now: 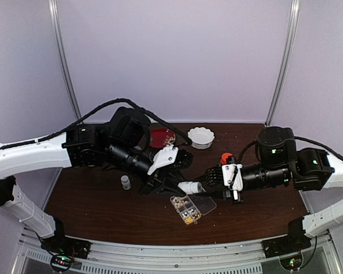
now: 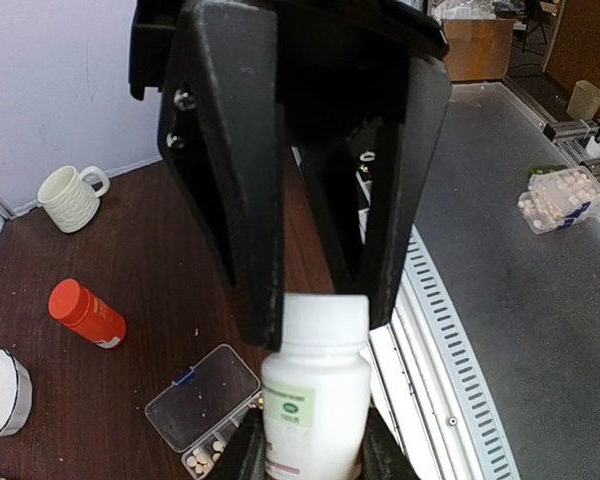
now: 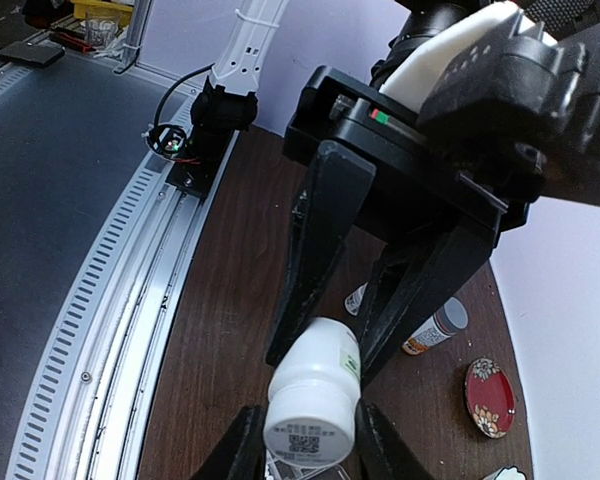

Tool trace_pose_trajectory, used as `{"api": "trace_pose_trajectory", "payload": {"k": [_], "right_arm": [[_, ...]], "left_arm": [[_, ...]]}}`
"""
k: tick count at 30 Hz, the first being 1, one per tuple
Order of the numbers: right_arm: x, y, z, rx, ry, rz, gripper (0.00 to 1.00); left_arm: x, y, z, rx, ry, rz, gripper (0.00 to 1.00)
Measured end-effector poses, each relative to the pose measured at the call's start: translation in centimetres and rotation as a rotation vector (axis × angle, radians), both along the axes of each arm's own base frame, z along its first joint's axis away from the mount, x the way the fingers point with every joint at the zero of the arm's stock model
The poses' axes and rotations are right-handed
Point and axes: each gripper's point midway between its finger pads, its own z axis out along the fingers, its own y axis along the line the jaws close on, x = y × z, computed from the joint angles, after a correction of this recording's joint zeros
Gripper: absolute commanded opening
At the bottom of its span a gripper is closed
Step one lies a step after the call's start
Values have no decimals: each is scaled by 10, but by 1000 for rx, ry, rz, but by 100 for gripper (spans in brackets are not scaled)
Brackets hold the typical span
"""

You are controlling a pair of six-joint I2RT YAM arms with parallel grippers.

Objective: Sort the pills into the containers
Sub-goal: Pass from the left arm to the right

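A white pill bottle (image 1: 191,187) hangs level above the table between both arms. My left gripper (image 2: 323,322) is shut on one end of the bottle (image 2: 315,400). My right gripper (image 3: 308,415) has its fingers pressed on both sides of the other end (image 3: 315,390). Just below lies the clear pill box (image 1: 186,209) with its lid (image 2: 202,397) swung open. Small cream pills (image 2: 205,458) fill some of its cells. In the top view my left gripper (image 1: 180,184) and right gripper (image 1: 206,181) face each other.
A white scalloped bowl (image 1: 200,137) and a red floral dish (image 1: 162,137) sit at the back. An orange bottle with a red cap (image 2: 87,313) lies near the right arm. A small clear vial (image 1: 126,182) stands left. A metal rail (image 1: 177,257) runs along the near edge.
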Motion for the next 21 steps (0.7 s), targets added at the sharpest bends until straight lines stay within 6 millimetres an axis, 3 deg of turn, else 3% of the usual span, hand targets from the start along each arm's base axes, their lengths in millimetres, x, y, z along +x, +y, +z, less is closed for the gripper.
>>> {"api": "trace_pose_trajectory", "payload": {"k": [6, 12, 21], "right_arm": [[2, 0, -1, -3, 0, -13, 25], [2, 1, -1, 0, 17, -30, 11], [2, 3, -1, 50, 229, -116, 0]], "left_arm": [[1, 0, -1, 2, 5, 3, 0], [0, 0, -1, 3, 7, 4, 0], [0, 2, -4, 14, 28, 13, 0]]}}
